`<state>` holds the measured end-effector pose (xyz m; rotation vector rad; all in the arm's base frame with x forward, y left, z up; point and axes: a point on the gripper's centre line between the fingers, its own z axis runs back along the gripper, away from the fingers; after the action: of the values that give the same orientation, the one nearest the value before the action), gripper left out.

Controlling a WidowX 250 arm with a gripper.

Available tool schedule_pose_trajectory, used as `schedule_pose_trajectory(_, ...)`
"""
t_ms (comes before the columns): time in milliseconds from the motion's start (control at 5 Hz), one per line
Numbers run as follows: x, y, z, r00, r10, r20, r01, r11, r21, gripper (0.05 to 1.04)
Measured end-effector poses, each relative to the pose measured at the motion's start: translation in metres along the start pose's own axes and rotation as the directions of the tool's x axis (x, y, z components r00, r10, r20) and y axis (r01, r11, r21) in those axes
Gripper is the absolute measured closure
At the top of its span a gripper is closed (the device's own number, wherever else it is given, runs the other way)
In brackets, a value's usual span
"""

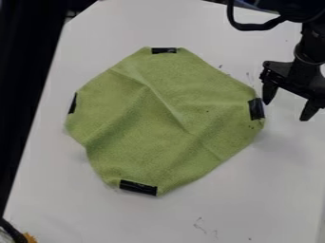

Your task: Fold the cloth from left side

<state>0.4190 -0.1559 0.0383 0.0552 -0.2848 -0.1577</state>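
Green cloth [143,128] was laid out a bit rumpled on the bench [266,199], black tape [256,108] stuck at its corners, probably as grab spots. The gripper [286,110] was held beside the right-hand corner, jaws spread and empty, maybe so cloth could be pinched there.

A green cloth [127,123] with four black patches [138,187] lies on the counter [254,204]; spread jaws [285,110] hang toward the counter's right edge.
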Motion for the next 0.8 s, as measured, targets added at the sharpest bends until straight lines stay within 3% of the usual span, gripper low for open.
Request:
schedule_pose_trajectory(200,-0.008,0.000,-0.014,0.999,-0.005,-0.038,0.005,1.000,0.009,0.083)
schedule_pose_trajectory(400,-0.014,0.011,-0.008,0.996,-0.005,-0.084,0.009,0.999,0.045,0.083)
schedule_pose_trajectory(800,-0.015,0.081,0.043,0.998,0.060,-0.036,-0.057,0.994,0.092,0.083)
